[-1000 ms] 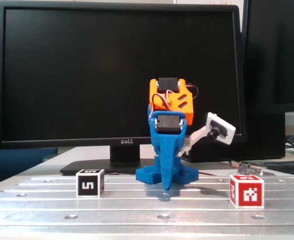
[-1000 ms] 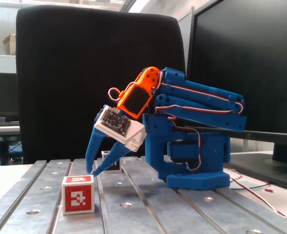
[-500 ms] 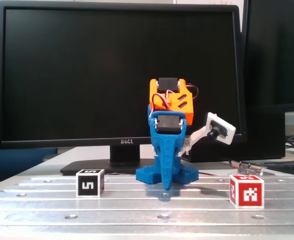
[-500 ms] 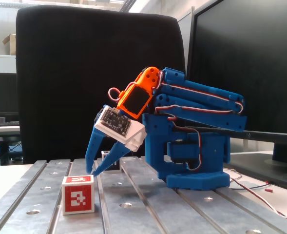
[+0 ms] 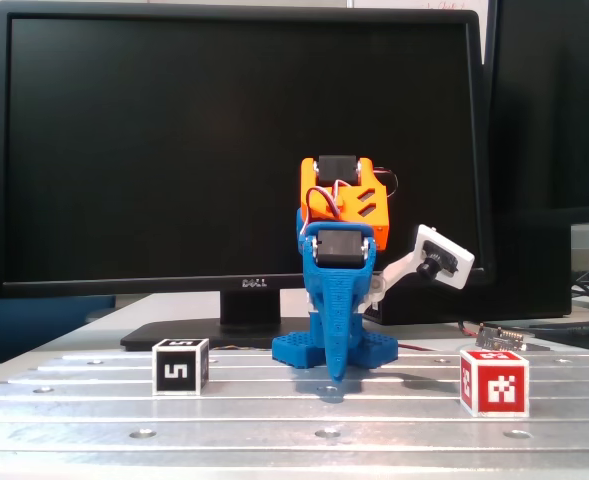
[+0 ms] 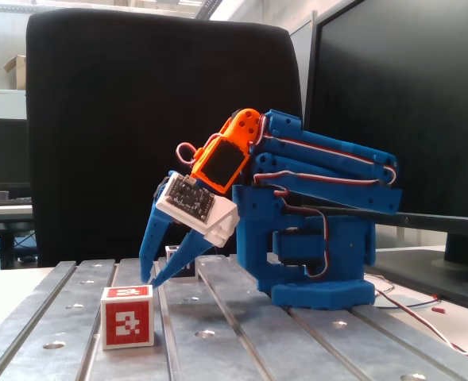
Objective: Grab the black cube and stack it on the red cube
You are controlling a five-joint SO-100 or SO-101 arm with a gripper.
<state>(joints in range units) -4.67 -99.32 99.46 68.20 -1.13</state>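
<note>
The hand (image 6: pixel 150 278) points down at the table (image 5: pixel 274 415) with its fingers closed, gripping nothing. The black cube (image 5: pixel 180 367) and the red cube (image 5: pixel 494 381) sit well apart, toward opposite side edges.

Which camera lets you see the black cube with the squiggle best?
The fixed view facing the monitor: the black cube sits in the open on the metal table, marker face toward the camera. In the other fixed view, the black cube is far back, mostly hidden behind the gripper.
</note>
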